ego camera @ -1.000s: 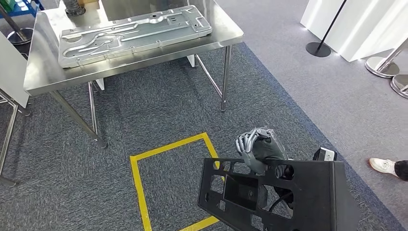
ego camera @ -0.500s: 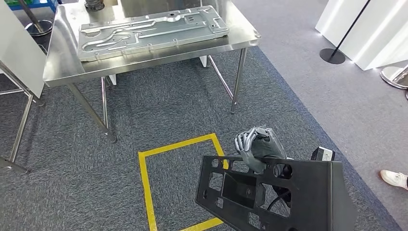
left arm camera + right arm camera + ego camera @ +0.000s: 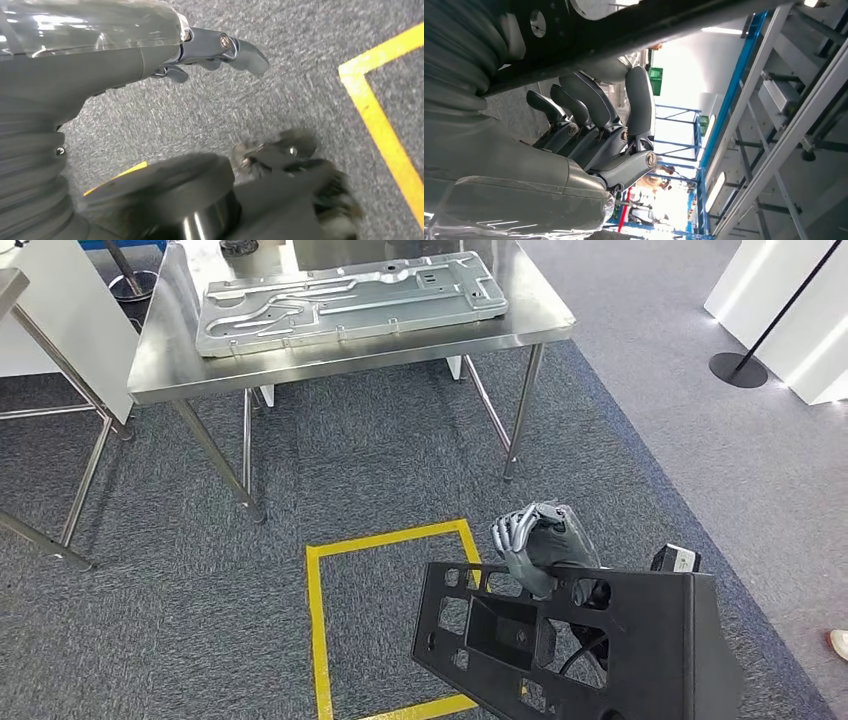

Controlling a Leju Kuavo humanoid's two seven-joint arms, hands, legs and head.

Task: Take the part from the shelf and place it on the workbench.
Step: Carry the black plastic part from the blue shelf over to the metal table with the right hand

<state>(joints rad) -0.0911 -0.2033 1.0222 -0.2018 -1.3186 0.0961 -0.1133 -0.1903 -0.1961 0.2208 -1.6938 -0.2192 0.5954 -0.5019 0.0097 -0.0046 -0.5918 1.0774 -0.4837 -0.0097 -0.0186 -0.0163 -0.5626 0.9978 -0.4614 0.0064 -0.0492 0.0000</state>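
right hand (image 3: 540,545) of mine is curling its grey fingers (image 3: 594,115) over the upper edge of the black moulded plastic panel with cut-out openings (image 3: 600,650), holding it upright, low and close in front of my body; i am keeping the panel over the grey carpet, just beside the yellow taped floor square (image 3: 320,620), with the stainless steel workbench (image 3: 300,355) standing well apart ahead of me; on that bench a pressed silver sheet-metal plate (image 3: 350,300) is lying flat, taking up much of the top; my left hand (image 3: 215,47) is hanging over the carpet with its fingers apart and nothing in them; i am judging the panel to be stiff and fairly light for its breadth, smooth enough to slip, and awkward because it is gripped at one edge, so it could swing or twist; a hold through one of the openings or along the thick rim should be steadying it best; the placing is not yet done.
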